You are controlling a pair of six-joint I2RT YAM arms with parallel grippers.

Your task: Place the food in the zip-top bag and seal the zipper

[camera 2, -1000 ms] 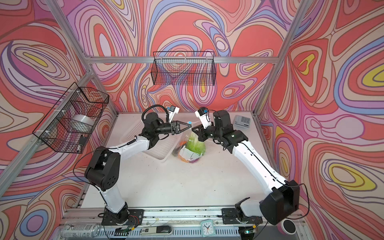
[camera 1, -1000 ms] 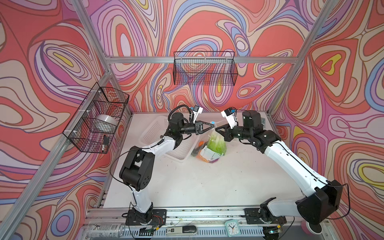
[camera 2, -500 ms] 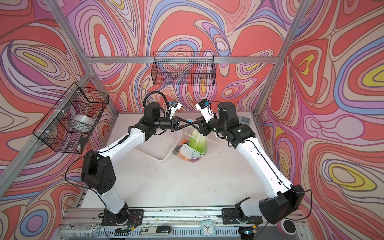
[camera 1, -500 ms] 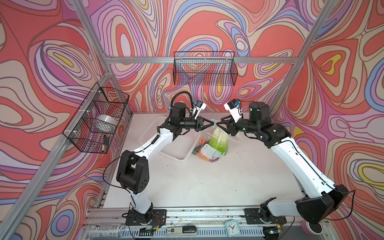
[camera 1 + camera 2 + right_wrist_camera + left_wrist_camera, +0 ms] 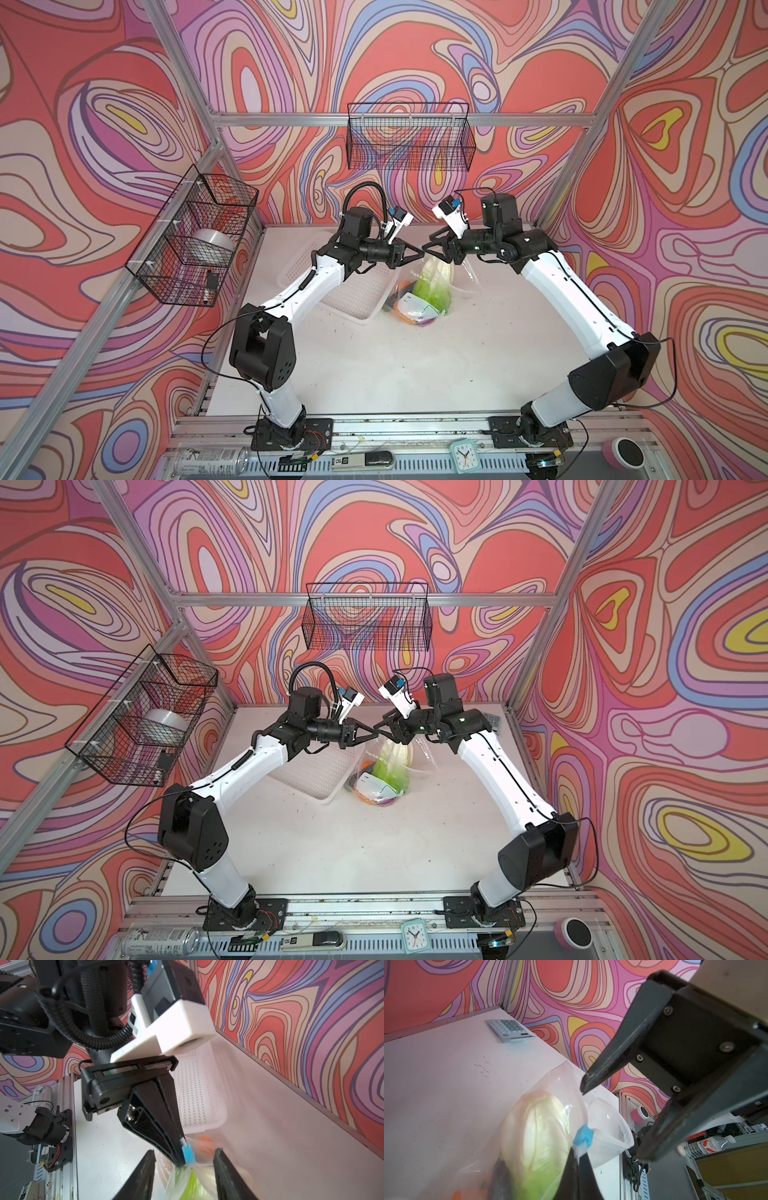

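right gripper (image 5: 432, 251) newly open

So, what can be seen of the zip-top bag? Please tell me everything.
The zip-top bag is clear, crinkly plastic, hanging upright from its top edge, which the shut left end effector pinches beside the light-blue slider; the mouth beyond gapes. Inside are a napa cabbage and orange and purple pieces. Its bottom seems to rest on the table beside the white basket.

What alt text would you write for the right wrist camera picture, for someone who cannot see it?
The left gripper, shut, pinches the zip-top bag of green cabbage at its mouth beside the light-blue slider. The right gripper is open, its fingers on either side. A white basket lies beyond.
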